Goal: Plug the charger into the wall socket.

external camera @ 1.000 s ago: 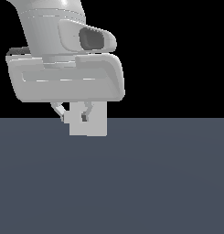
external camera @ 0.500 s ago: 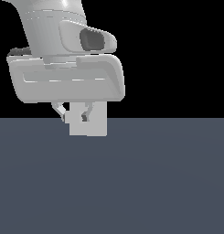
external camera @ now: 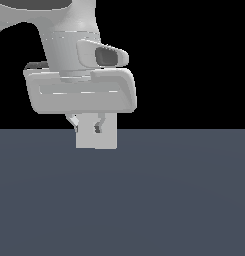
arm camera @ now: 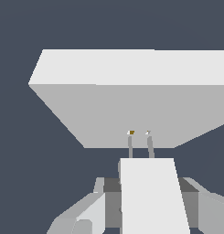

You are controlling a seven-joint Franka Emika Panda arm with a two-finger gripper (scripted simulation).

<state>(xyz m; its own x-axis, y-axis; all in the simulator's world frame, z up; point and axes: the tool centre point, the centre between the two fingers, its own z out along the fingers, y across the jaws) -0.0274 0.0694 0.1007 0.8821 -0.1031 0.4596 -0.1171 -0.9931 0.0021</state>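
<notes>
Here, white charger (two thin prongs), tips at grey wall socket

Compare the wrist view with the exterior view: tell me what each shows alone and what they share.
Only the wrist view shows the charger, its two prongs reaching the wall socket's yellowish marks. Only the exterior view shows the arm's wrist housing and the dark background above. Both show the wall socket, the gripper and the grey floor.

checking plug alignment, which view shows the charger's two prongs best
The wrist view: the small white block charger shows two thin grey prongs reaching the pale grey square wall socket. The exterior view shows no prongs.
</notes>
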